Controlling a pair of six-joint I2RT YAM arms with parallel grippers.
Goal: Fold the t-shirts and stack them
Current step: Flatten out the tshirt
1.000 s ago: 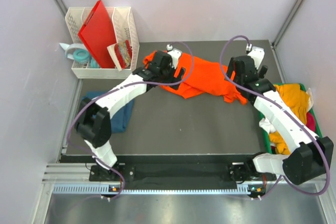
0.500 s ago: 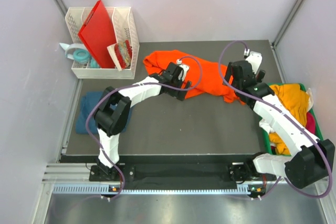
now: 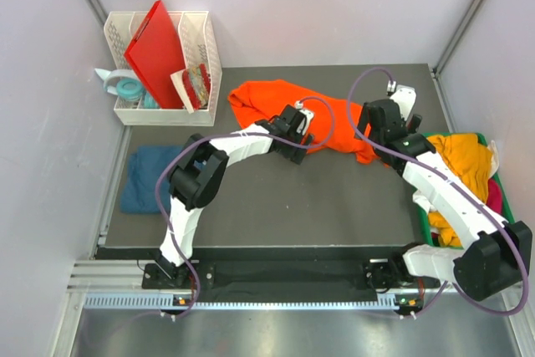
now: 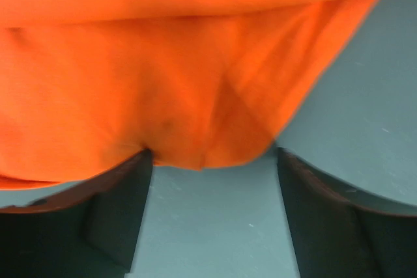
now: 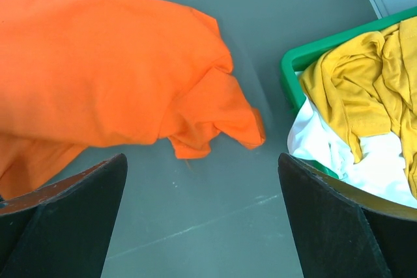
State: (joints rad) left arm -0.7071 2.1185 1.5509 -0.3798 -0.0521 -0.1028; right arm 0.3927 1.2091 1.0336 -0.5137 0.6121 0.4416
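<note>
Left pincer (image 4: 213, 159) wide, orange t-shirt (image 4: 130, 83) hem between its jaws; right pincer (image 5: 201, 161) wide and empty over the dark counter (image 5: 215, 226); pale walls (image 3: 334, 6).

Wore white shells along the links of the left arm (image 3: 238, 141) and the right arm (image 3: 451, 194), with bulky black housings at the joints. Trailed a thin grey-purple cable (image 3: 352, 96) in loose loops from wrist to base on each side. Stood on small black bases (image 3: 165, 275). Ended in broad, matt black jaws with rounded edges, dark in both wrist views.
</note>
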